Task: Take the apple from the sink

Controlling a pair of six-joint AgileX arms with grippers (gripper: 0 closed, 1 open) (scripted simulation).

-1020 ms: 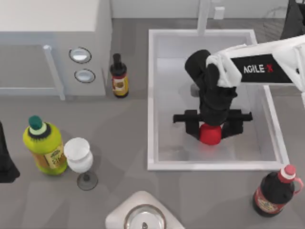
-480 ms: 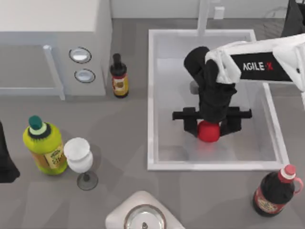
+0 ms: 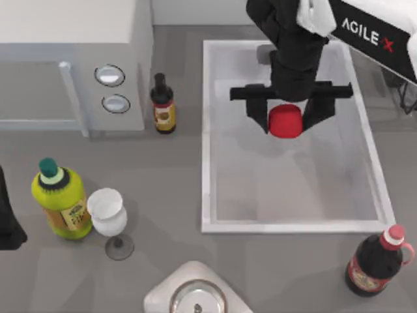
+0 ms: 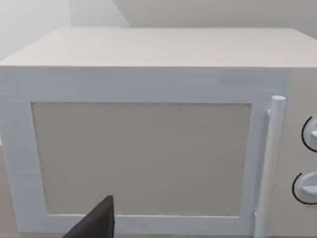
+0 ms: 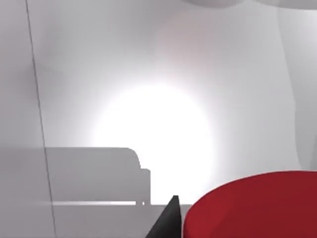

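The right end effector (image 3: 285, 121) squeezes the apple (image 3: 285, 122) between its two black fingers, one on each side, so the apple cannot roll away. It looks lifted up over the sink (image 3: 207, 130), near the end with the faucet (image 3: 279, 19). I think this keeps it clear of the thick rim. The left end effector (image 3: 8, 225) is parked at the tabletop's left edge, facing the microwave (image 4: 148, 139).

Microwave (image 3: 71, 59), sauce bottle (image 3: 163, 104), green bottle (image 3: 60, 201) beside wine glass (image 3: 109, 218).
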